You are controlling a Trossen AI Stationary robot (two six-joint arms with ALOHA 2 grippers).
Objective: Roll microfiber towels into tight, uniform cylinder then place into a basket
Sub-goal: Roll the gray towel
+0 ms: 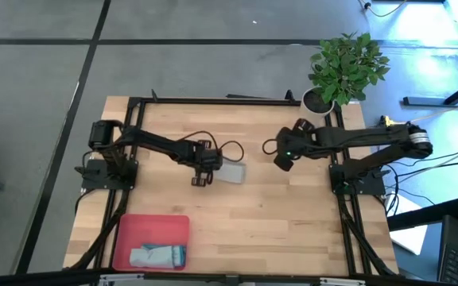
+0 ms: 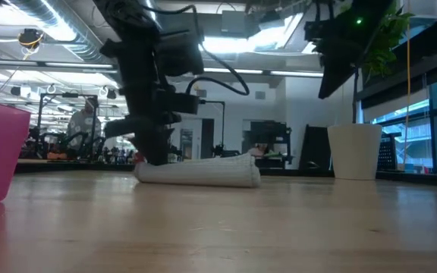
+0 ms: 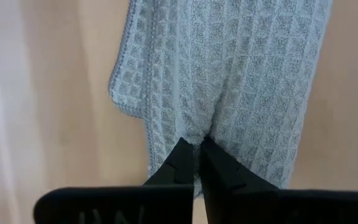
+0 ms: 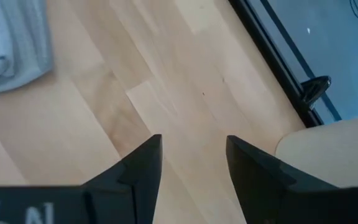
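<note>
Pinched jaws on the left gripper (image 3: 197, 163): your left wrist view shows both dark fingertips (image 3: 182, 158) pressed together on a fold of the grey towel (image 3: 229, 81), with cloth bunched at the nip. Jaws of the right gripper (image 4: 191, 163) stand spread, nothing between them but bare bench (image 4: 185, 81).

Count, towels: three. The grey towel is rolled and lies near the middle of the bench, toward the left half; the blue towel (image 1: 157, 256) and a pale one lie rolled inside the basket (image 1: 133, 229).

Count, baskets: one, pink-red, at the near left corner of the bench.

Count, arms: two. The left gripper sits on the left end of the grey roll; the right gripper hangs above the bench right of centre, well apart from the roll.

Hidden or cut off: in the high view the left gripper covers the roll's left end. In the low view only a corner of the basket shows at the frame edge, and the blue towel cannot be seen there. The right wrist view catches only one rounded end of the grey roll.

View differences: the low view alone shows the grey roll lying flat along the bench as a cylinder. The pinch itself is plain only from the left wrist. A white plant pot (image 2: 353, 152) stands at the far right corner.
</note>
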